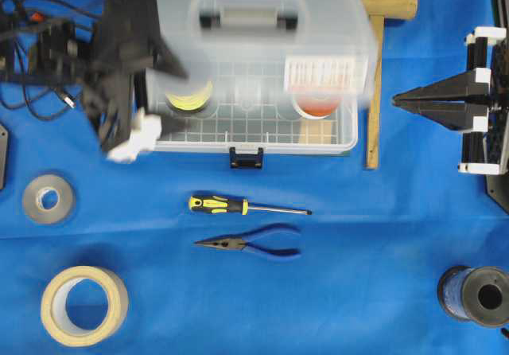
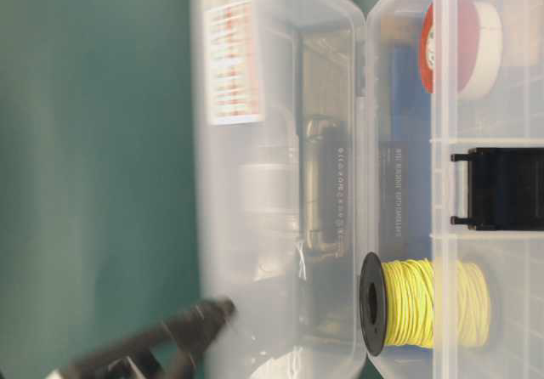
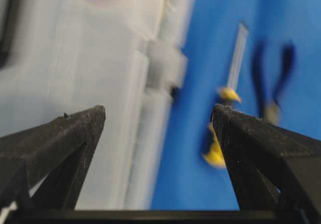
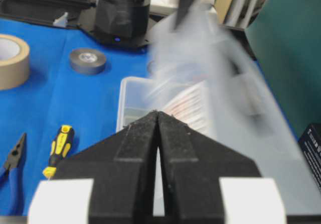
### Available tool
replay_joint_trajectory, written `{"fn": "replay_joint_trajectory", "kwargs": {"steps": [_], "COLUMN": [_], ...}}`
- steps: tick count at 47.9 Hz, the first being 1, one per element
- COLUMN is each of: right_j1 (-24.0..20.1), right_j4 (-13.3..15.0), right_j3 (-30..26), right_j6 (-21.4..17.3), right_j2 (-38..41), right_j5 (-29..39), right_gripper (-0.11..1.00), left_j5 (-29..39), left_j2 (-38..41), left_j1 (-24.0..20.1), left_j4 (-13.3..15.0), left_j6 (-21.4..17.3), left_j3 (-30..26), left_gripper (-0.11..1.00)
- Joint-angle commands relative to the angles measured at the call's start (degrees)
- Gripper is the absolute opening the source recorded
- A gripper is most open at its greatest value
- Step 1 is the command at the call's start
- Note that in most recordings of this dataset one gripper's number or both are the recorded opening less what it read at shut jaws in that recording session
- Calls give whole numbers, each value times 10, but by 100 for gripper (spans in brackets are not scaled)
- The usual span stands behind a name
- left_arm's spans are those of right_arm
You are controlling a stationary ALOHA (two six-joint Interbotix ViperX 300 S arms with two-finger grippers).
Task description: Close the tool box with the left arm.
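The tool box (image 1: 254, 136) is a clear case at the back middle of the blue table, with its dark latch (image 1: 246, 157) at the front. Its lid (image 1: 262, 40) is motion-blurred and partly lowered over the base; it also shows in the table-level view (image 2: 255, 183). My left gripper (image 1: 163, 59) is blurred at the lid's left end, close against it; whether it touches I cannot tell. In the left wrist view it (image 3: 158, 113) is open and empty. My right gripper (image 1: 398, 100) is shut and empty, right of the box.
A yellow wire spool (image 1: 189, 96) and a red tape roll (image 1: 316, 104) lie in the box. A screwdriver (image 1: 246, 206) and blue pliers (image 1: 250, 243) lie in front. Grey tape (image 1: 49, 199), masking tape (image 1: 83, 305), a dark spool (image 1: 475, 294) and a wooden piece (image 1: 374, 76) surround.
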State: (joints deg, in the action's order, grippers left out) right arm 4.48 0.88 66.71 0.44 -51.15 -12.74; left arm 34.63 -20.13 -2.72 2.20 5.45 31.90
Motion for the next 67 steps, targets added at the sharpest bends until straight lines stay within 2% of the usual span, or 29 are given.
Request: {"fn": "replay_joint_trajectory", "kwargs": {"steps": [1,5,9,17,23,30,39,46,53,60,67], "right_j1": [1,1,1,1,1,1,1,1,1,1,1], "right_j4": [1,1,1,1,1,1,1,1,1,1,1], "right_j3": [-5,-5,-5,-4,-5,-6,-8,-9,-11,-11,-11], "right_j6": [0,1,1,1,0,0,0,0,0,0,0], "right_j2": [4,5,5,7,5,2,-11,-17,-19,-25,-25], "right_j5": [-4,-4,-4,-4,-2,-3,-2,0,2,2,2], "right_gripper": [0,0,0,0,0,0,0,0,0,0,0], "left_j5": [43,81,89,84,55,-22,-111,-163,-188,-193,-222], "left_j2": [-10,-5,-3,-25,-72,-162,-312,-420,-505,-568,-572], "left_j1": [58,92,108,111,107,86,54,29,11,7,7], "left_j4": [0,0,0,-6,-12,-14,-13,-13,-11,-8,-5], "left_j6": [4,10,17,18,18,6,-28,-39,-40,-39,-38], "left_j3": [-6,-11,-18,-23,-4,55,155,243,325,392,418], "left_gripper": [91,91,91,91,90,90,90,90,90,90,90]}}
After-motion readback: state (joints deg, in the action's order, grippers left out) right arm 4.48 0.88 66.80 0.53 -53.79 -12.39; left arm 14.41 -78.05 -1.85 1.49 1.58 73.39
